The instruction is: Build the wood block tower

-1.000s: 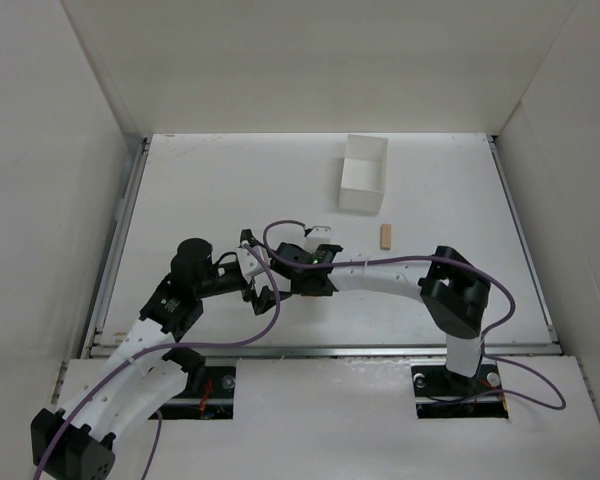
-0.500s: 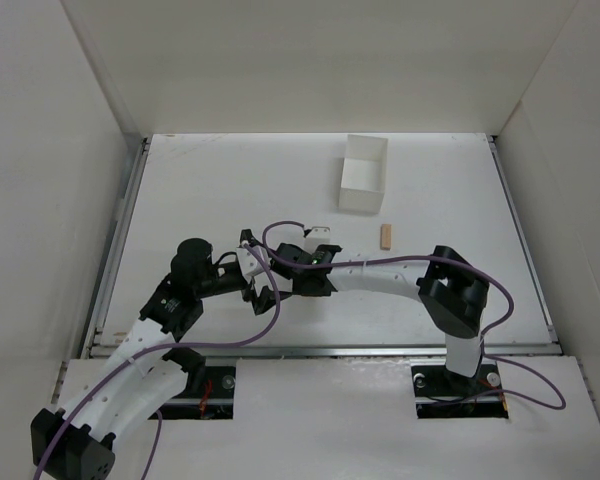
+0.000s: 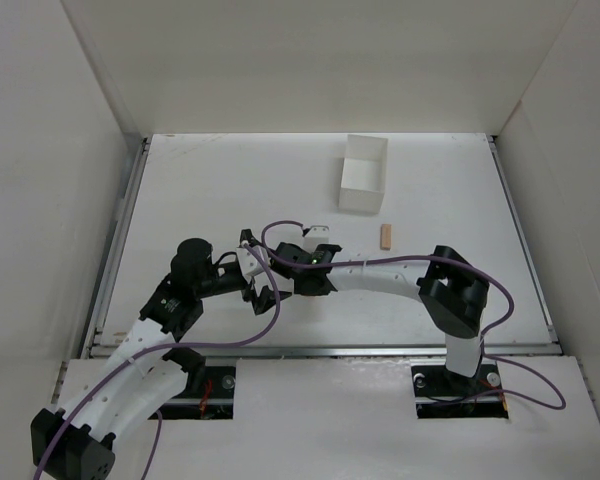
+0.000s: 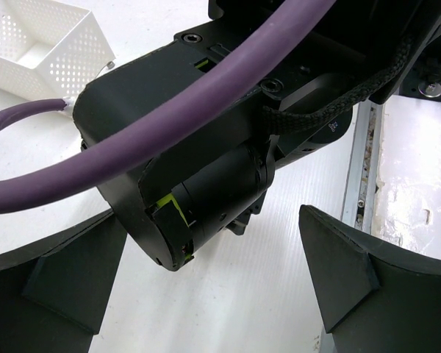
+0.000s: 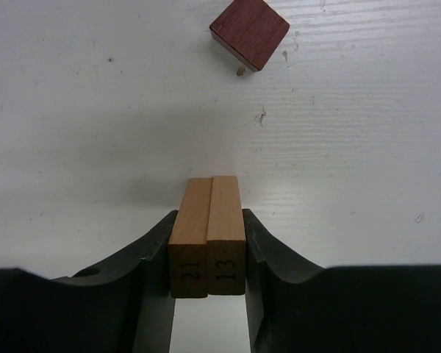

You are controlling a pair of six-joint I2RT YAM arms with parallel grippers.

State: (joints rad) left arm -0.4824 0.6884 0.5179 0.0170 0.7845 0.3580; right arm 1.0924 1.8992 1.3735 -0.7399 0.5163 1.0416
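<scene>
My right gripper [image 5: 207,215] is shut on two light tan blocks held side by side, marked 21 [image 5: 189,228] and 13 [image 5: 226,228], low over the white table. A dark reddish-brown block [image 5: 249,23] lies on the table ahead of them. In the top view the arms hide these blocks. A third tan block [image 3: 385,235] lies alone further right. My left gripper [image 4: 213,243] is open and empty, its fingers [image 4: 338,272] spread wide. The right arm's black wrist [image 4: 206,147] is just in front of it. In the top view both grippers meet mid-table, left [image 3: 257,268] and right [image 3: 280,257].
A white square box [image 3: 363,173] stands at the back of the table and also shows in the left wrist view [image 4: 37,44]. A purple cable [image 4: 132,140] crosses the right arm's wrist. White walls enclose the table on three sides. A metal rail [image 3: 320,350] runs along the near edge.
</scene>
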